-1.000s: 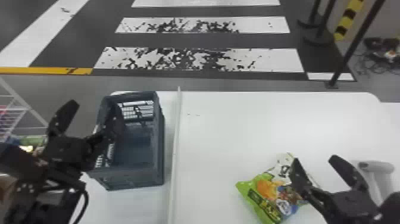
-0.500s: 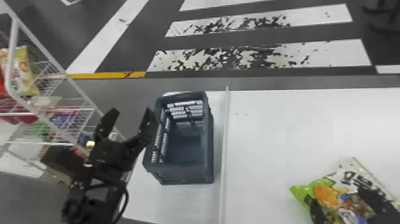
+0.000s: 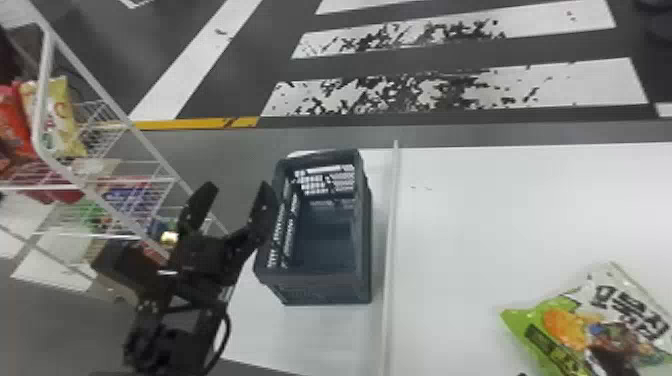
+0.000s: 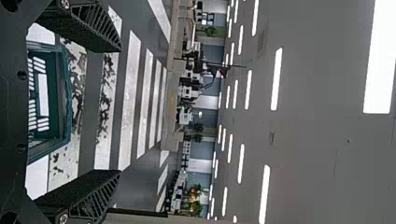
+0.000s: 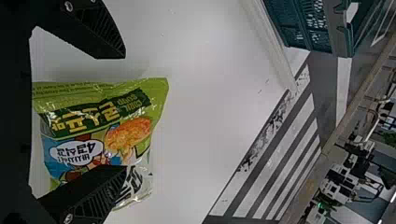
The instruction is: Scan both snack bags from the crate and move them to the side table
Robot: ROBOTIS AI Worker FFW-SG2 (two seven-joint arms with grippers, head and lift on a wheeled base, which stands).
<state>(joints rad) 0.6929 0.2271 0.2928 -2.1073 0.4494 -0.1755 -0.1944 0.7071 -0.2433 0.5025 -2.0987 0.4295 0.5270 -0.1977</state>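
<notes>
My left gripper (image 3: 237,192) stands open just left of the dark blue-grey crate (image 3: 320,292), one finger close by the crate's left wall. In the left wrist view the left gripper (image 4: 120,112) holds nothing, and the crate (image 4: 67,100) rim lies beyond its base. Inside the crate, bare floor is visible. A green and white snack bag (image 3: 565,325) lies flat on the white table at lower right. A tip of my right gripper (image 3: 521,374) shows at the bottom edge. In the right wrist view the right gripper (image 5: 124,112) is open over the snack bag (image 5: 84,140), one finger overlapping it.
A raised white strip (image 3: 391,240) runs along the white table (image 3: 490,215) between crate and bag. At the left stands a white wire rack (image 3: 107,107) with other snack bags (image 3: 57,120), close to the left arm.
The head view has swung left, bringing the wire rack in and shifting crate and bag rightward. The left gripper has moved left relative to the crate, and the right arm has dropped mostly out of view.
</notes>
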